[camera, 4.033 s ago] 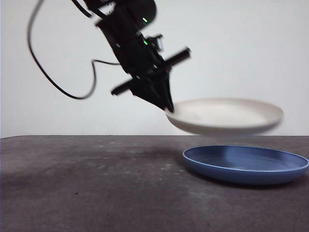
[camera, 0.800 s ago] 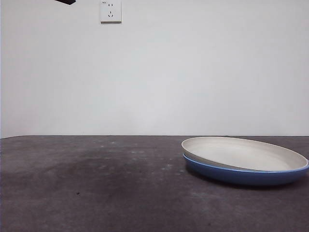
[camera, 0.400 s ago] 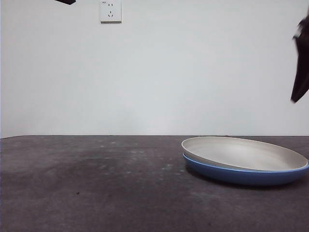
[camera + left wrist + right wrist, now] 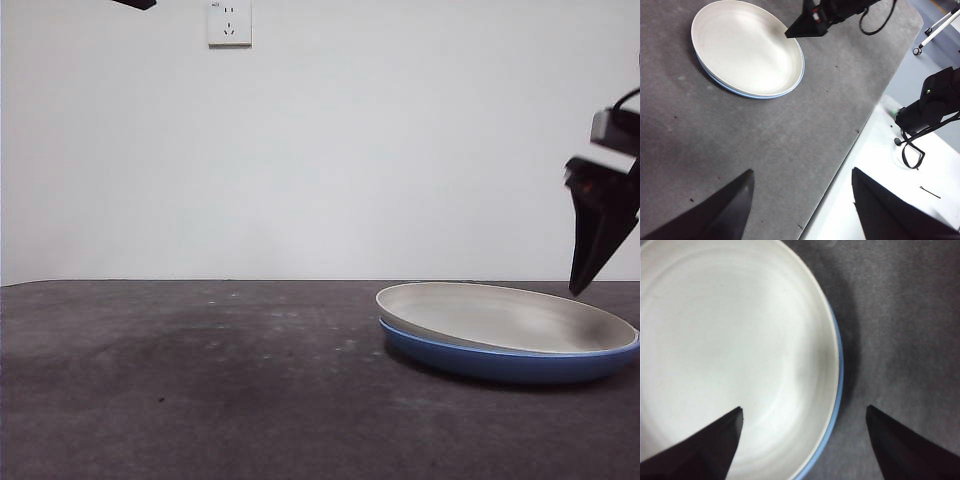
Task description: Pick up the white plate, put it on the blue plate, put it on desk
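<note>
A: From the front view, we see the white plate (image 4: 500,315) nested in the blue plate (image 4: 505,362), both on the desk (image 4: 200,380) toward its right side. The right gripper (image 4: 592,265) hangs just above the plates' far right rim, touching nothing.

B: So we judge the stacking done and the next step a grasp at that rim. To do it well we should come down with one jaw inside the rim and one outside, and decide whether we take the white plate alone or both, since the rims sit very close together.

A: A wall socket (image 4: 229,22) is on the wall behind, well clear. A black tip at the top left corner is the waiting arm.

B: In the left wrist view, the left gripper (image 4: 802,200) is high and well apart from the plates, jaws spread wide and empty. We see the white plate (image 4: 747,47) with only a thin blue edge (image 4: 792,87) showing, and the right gripper (image 4: 805,27) over its rim. Nothing lies on the desk (image 4: 740,140) near it.

A: In the right wrist view, the right gripper (image 4: 805,417) has its jaws released and straddling the rim: one over the white plate (image 4: 730,350), one over bare desk (image 4: 900,315). The blue plate (image 4: 839,370) shows as a sliver.

B: That thin sliver is our only obstacle; we could pinch both rims.
</note>
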Controlling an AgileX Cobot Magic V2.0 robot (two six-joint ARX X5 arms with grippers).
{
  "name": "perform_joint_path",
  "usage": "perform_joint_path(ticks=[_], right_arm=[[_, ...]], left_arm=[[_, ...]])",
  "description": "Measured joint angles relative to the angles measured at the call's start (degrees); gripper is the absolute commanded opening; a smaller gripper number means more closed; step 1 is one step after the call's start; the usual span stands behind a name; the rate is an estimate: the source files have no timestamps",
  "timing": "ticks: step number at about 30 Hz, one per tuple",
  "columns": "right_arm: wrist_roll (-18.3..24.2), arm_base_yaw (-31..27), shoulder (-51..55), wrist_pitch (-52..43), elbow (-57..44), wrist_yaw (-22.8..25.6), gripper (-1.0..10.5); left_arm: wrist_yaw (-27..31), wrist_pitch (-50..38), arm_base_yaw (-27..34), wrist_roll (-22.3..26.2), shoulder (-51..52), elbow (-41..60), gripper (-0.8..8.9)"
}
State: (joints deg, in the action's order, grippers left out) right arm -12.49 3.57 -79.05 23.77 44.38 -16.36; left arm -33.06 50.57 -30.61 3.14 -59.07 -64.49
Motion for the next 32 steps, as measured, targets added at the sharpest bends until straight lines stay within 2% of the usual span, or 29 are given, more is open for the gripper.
perform_joint_path(ticks=[3,9,14,17,27,32], right_arm=[[-0.2,0.0,-2.78,-1.95,0.0,-0.04,3.5],[-1.07,0.0,-7.28,-4.57,-0.02,-0.09,2.5],[-1.29,0.0,-7.91,-5.97,-0.09,-0.09,0.7],[-1.33,-0.15,-7.91,-6.23,-0.09,0.37,0.1],[-4.17,-1.03,-7.13,-6.86,-0.09,0.52,0.1],[-4.39,-1.03,-2.6,-6.95,-0.09,0.33,0.1]], left_arm=[[0.0,0.0,0.0,0.0,0.0,0.0,3.11],[0.0,0.0,0.0,0.0,0.0,0.0,3.11],[0.0,0.02,0.0,0.0,0.0,0.0,3.11],[0.0,0.02,0.0,0.0,0.0,0.0,3.11],[0.0,0.02,0.0,-0.02,0.0,0.0,3.11],[0.02,0.04,0.0,-0.02,0.0,0.0,3.11]])
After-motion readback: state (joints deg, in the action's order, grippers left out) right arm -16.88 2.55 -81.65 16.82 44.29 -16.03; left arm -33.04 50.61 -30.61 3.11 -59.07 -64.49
